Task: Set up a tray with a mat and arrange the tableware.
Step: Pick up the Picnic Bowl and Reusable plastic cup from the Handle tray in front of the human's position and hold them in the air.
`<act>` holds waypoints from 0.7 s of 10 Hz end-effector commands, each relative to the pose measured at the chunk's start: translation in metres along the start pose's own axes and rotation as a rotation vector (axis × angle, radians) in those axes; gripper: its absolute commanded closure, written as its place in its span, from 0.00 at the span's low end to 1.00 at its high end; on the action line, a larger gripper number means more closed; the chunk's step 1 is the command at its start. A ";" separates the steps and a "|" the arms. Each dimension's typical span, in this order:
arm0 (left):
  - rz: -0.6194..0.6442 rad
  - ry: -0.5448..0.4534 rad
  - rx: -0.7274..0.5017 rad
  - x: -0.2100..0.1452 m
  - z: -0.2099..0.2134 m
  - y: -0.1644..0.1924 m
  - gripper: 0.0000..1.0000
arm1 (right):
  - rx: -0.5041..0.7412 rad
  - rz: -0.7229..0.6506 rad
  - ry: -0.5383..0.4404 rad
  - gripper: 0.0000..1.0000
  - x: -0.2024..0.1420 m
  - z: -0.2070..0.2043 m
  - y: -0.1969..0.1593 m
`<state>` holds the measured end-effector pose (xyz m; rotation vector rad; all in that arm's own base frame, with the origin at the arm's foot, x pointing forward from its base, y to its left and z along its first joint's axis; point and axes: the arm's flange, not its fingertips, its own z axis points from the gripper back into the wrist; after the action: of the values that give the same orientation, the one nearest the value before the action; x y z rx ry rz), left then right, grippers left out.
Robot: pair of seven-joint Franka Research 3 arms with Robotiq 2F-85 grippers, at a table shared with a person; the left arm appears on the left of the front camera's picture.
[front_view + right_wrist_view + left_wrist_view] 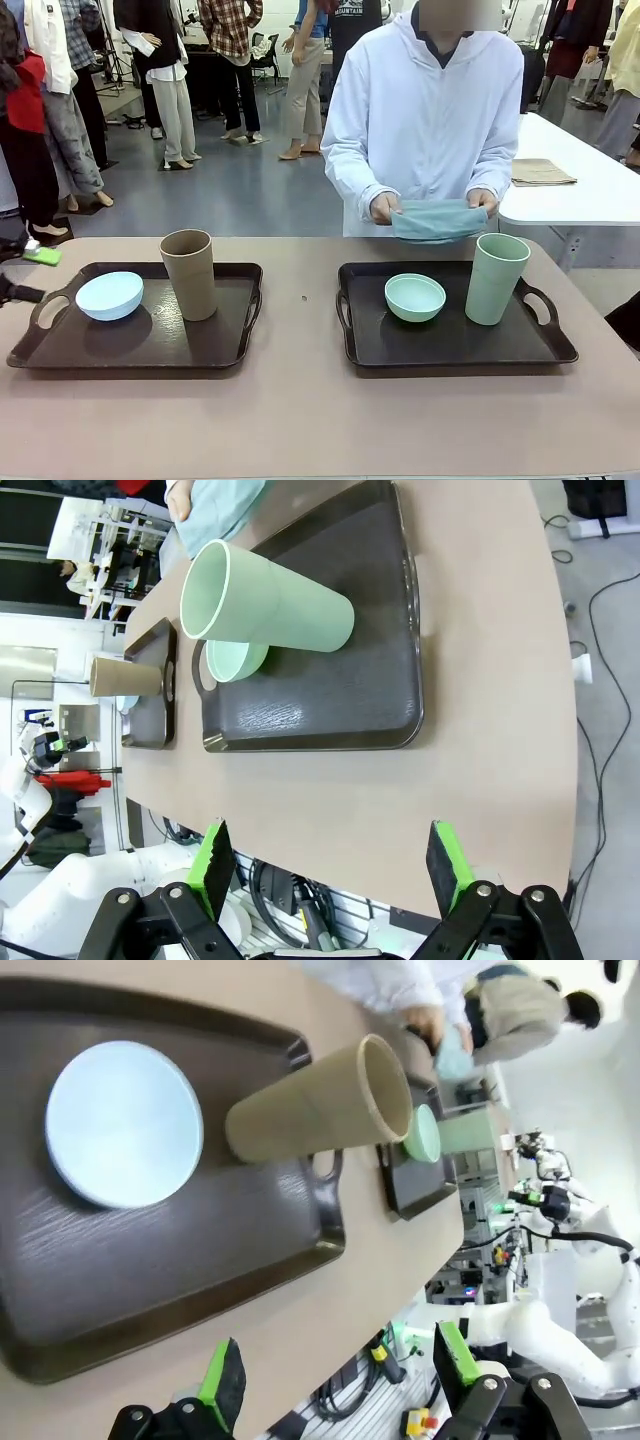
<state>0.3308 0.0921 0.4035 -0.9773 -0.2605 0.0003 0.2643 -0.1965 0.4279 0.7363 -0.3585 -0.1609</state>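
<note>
Two dark brown trays sit side by side. The left tray [150, 345] holds a pale blue bowl [110, 295] and a tan-brown cup [190, 273]. On the right tray [450, 345] stand a mint green bowl [415, 297] and a pale green cup [496, 278]. At the far edge, the person's hands hold a folded teal mat [438, 220] above the table. My left gripper [338, 1370] is open, hovering off the left tray [200, 1250] near the blue bowl [123, 1123] and tan cup [320, 1100]. My right gripper [329, 862] is open, back from the right tray [340, 680] and green cup [270, 605].
The pinkish tabletop [300, 400] has bare room in front of and between the trays. A white table [590, 190] at the back right carries a folded beige cloth [540, 172]. Mannequins stand farther back in the room.
</note>
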 end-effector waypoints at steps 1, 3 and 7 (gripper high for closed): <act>-0.040 0.015 -0.016 0.000 0.025 0.026 0.00 | 0.024 -0.005 -0.009 0.00 0.002 -0.001 -0.001; 0.000 0.000 0.000 0.000 0.000 0.000 0.00 | 0.024 -0.005 -0.009 0.00 0.002 -0.001 -0.001; 0.000 0.000 0.000 0.000 0.000 0.000 0.00 | 0.024 -0.005 -0.009 0.00 0.002 -0.001 -0.001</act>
<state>0.3315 0.0954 0.4018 -0.9778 -0.2509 -0.0247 0.2633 -0.1977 0.4278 0.7345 -0.3591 -0.1657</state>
